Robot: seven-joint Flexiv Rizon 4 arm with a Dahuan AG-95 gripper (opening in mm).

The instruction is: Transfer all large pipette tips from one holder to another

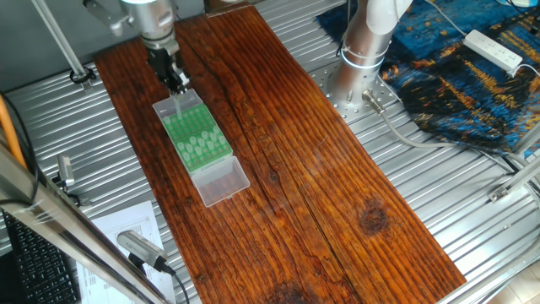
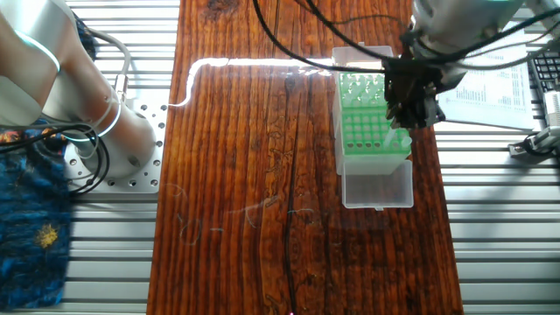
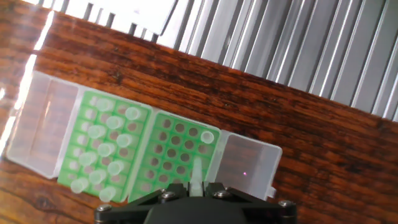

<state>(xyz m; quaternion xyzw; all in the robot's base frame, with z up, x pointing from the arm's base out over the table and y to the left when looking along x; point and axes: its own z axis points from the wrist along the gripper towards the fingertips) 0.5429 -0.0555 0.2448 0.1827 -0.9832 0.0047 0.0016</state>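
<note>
While the fingers (image 3: 196, 190) were closed on one tip (image 3: 196, 173) above the emptier green rack (image 3: 177, 158), beside the rack holding the other large pipette tips (image 3: 102, 149), a slight misalignment could have made it miss its hole and tilt or drop
</note>
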